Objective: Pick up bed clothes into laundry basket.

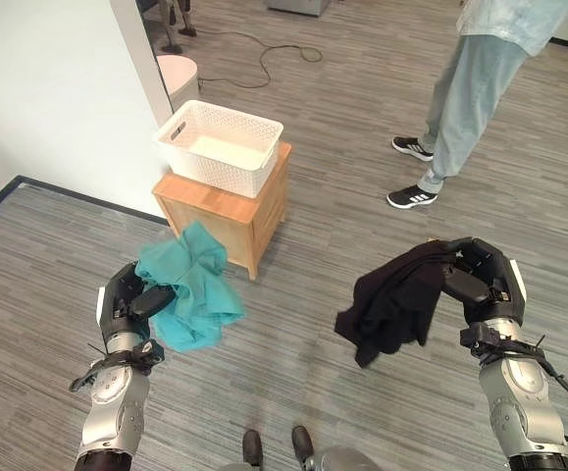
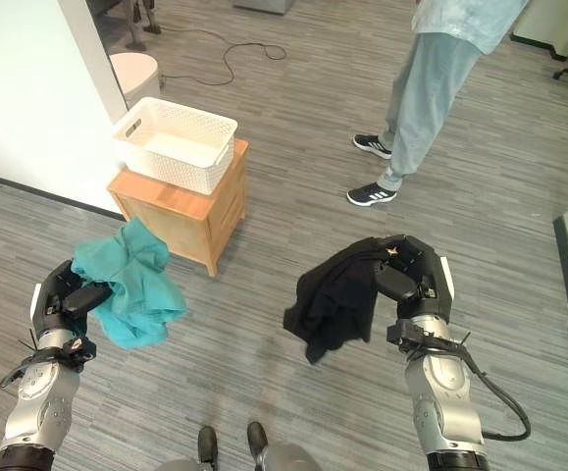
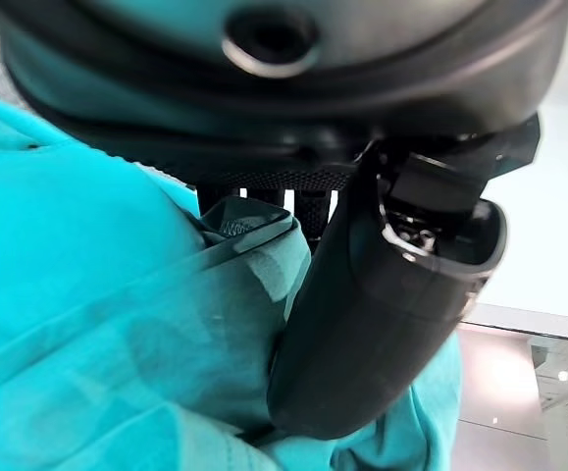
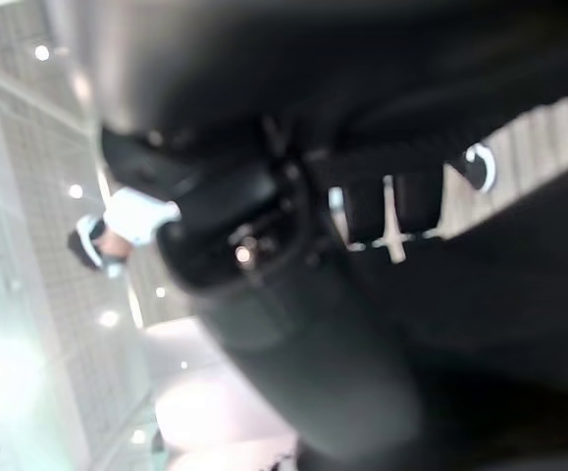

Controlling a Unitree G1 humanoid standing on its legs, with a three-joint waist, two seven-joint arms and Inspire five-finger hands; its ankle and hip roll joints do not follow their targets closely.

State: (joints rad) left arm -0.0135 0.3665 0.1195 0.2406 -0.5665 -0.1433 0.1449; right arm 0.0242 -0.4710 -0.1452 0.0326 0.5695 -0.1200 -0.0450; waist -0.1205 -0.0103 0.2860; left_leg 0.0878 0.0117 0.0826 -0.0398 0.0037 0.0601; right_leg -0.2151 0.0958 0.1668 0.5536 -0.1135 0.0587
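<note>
**Two garments in hand, basket waiting ahead**

Two pieces of clothing hang clear of the floor [image 1: 382,88], one in each hand, so both can travel in a single trip. Beyond the fingers stands a person [image 1: 460,88], well apart from the work. Ahead of the left fingers and off to the left of the right ones, a wooden cabinet [image 1: 227,211] raises the white basket [image 1: 222,145] to a height where cloth can be dropped in from above; the basket looks to hold nothing yet.

The black garment [image 1: 393,299] drapes down from the right hand [image 1: 482,280], whose fingers [image 2: 401,278] curl over its top edge. It hangs freely below them, gripped high to keep it off the floor.

The teal garment [image 1: 190,289] bunches just beside and past the left hand [image 1: 125,304]. In the left wrist view the thumb presses a fold of it against the fingers [image 3: 293,201], a pinch that gathers the cloth rather than letting it trail.

By my reading, both pickups are done and the carry to the basket remains.
</note>
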